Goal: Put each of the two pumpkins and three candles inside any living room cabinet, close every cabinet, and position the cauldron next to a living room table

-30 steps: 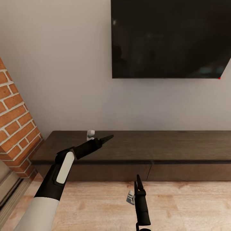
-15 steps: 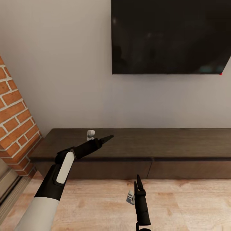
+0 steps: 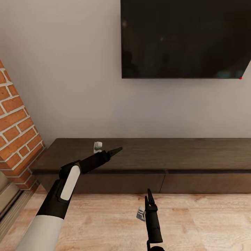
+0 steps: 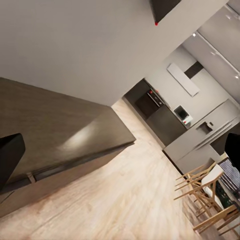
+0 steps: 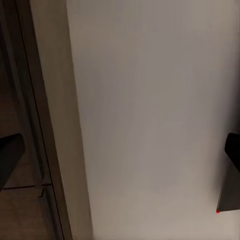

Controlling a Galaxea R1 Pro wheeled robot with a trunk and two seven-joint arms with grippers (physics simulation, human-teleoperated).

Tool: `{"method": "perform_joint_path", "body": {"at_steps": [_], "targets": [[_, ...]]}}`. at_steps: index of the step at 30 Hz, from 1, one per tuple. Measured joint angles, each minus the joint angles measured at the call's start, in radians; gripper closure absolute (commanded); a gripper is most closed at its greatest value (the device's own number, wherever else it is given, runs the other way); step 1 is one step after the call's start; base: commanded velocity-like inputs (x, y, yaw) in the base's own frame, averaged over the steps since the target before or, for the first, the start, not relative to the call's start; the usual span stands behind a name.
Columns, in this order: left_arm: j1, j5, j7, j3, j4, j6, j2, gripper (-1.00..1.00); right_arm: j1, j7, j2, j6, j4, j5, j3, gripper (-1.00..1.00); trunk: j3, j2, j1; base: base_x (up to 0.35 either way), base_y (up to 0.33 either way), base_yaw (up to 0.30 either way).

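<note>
Head view: we face the cabinet (image 3: 146, 164), long and low against the wall, its front panels shut, under a TV (image 3: 184, 38). Our left gripper (image 3: 116, 150) hangs over the cabinet's top near its left end, fingers spread apart. Our right gripper (image 3: 149, 197) points up over the floor (image 3: 104, 223) just before the cabinet, fingers also apart. Brick (image 3: 15, 132) stands at left.

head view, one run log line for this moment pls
phase: facing cabinet | cabinet fronts: closed | left end effector: over cabinet top, empty | right end effector: over floor, empty | tv: above
</note>
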Motion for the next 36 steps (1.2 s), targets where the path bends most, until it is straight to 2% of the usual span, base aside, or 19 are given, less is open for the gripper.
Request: {"method": "perform_joint_path", "body": {"at_steps": [21,27,33,36], "targets": [[0.001,0.0,0.0,-0.002,-0.003,0.0,-0.003,-1.0,-0.001,0.002,0.0,0.002,-0.009,-0.006,-0.002,-1.0,0.0,0.0,0.0,0.0,0.0,0.0],[0.001,0.0,0.0,-0.002,-0.003,0.0,-0.005,-1.0,-0.031,0.009,-0.002,0.001,-0.036,0.001,-0.002,-1.0,0.0,0.0,0.0,0.0,0.0,0.0],[0.001,0.0,0.0,-0.002,-0.002,0.0,-0.006,-1.0,-0.076,0.137,0.0,0.007,-0.042,-0.01,-0.003,-1.0,0.0,0.0,0.0,0.0,0.0,0.0],[0.001,0.0,0.0,-0.002,0.001,0.0,-0.006,-1.0,-0.09,0.156,0.0,0.007,-0.051,-0.011,-0.003,-1.0,0.0,0.0,0.0,0.0,0.0,0.0]]}}
